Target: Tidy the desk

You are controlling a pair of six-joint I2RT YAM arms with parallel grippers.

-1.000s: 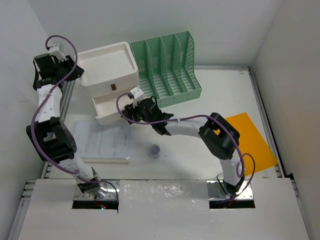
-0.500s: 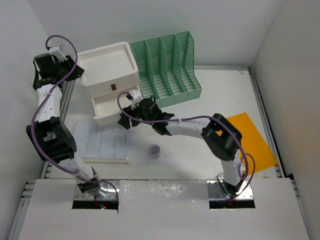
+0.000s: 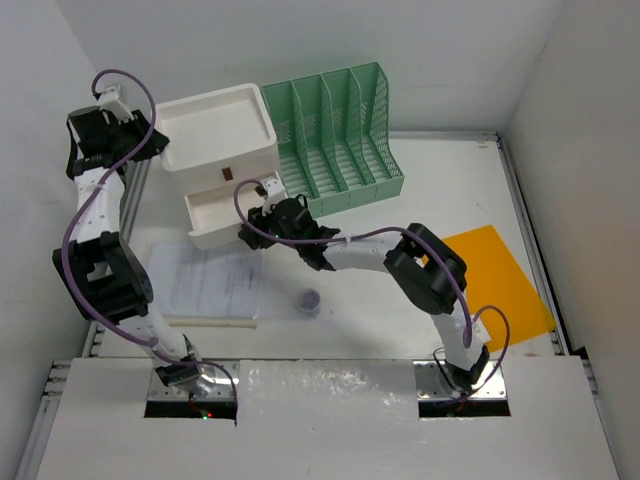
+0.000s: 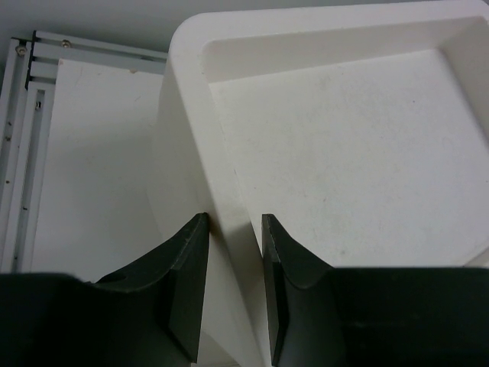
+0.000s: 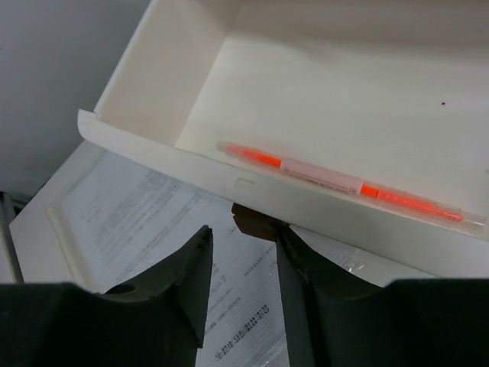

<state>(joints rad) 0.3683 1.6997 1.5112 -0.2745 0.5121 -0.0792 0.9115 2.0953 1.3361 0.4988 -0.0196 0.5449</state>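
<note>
The white desk carries a white drawer box at the back left. Its lower drawer is pulled out, and an orange highlighter lies inside it. My right gripper is at the drawer's front. In the right wrist view the gripper is open, and the brown handle sits just ahead of the tips, against the right finger. My left gripper is at the box's left rim. In the left wrist view it is closed astride the rim of the top tray.
A printed sheet in a clear sleeve lies in front of the drawer and shows below it in the right wrist view. A small purple object lies mid-desk. A green mesh file rack stands at the back. An orange folder lies right.
My right gripper has moved left along the drawer's front, and its arm has swung after it. The drawer has hardly moved. The left arm has not moved.
</note>
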